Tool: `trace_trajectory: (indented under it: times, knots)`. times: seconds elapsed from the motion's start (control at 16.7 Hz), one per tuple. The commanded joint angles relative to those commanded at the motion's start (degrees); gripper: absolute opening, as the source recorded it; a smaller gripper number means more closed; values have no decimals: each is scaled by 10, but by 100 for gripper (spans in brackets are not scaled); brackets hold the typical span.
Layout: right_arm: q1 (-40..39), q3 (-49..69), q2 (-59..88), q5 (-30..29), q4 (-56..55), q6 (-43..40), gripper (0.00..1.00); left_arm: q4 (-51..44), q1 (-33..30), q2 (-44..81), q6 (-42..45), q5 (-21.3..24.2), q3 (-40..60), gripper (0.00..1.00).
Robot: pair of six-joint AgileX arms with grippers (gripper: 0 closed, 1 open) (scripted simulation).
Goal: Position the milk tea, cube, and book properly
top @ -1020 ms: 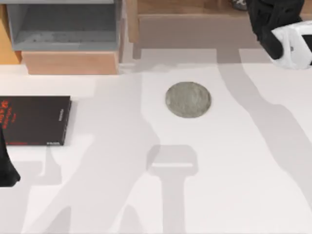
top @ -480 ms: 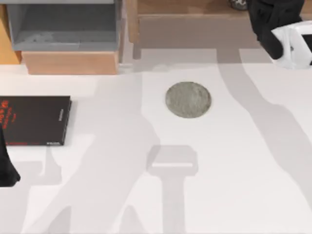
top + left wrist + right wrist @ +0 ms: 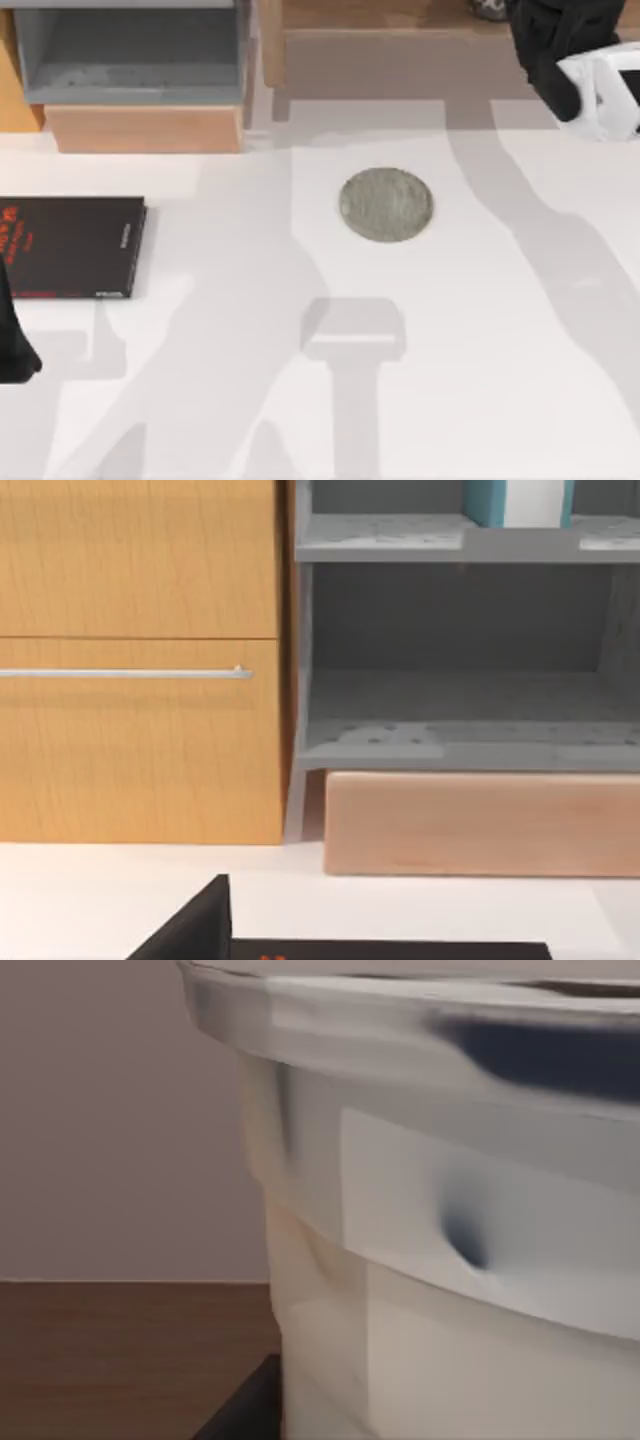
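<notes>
Top view: a grey round coaster [image 3: 386, 204] lies mid-table, and a black book [image 3: 70, 246] with red lettering too small to read sits at the left edge. The left arm [image 3: 15, 345] is parked at the left edge. The right arm [image 3: 575, 55] is at the far right corner, shifted slightly rightward against a second ago.

Left wrist view: a teal-and-white object stands on the grey shelf [image 3: 460, 538] beside a wooden cabinet [image 3: 140, 660].

Right wrist view: the milk tea [image 3: 450, 1230] sits very close to the camera over a brown wooden surface [image 3: 130, 1355]; whether the fingers grip it, I cannot tell.
</notes>
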State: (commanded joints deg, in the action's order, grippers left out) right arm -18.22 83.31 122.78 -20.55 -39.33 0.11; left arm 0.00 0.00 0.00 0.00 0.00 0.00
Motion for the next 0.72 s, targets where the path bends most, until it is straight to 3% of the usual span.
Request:
trace_trajectory:
  times: [0.72]
  knots:
    - [-9, -34, -29, -6, -8, 1, 0, 0, 0, 0, 0, 0, 0, 100]
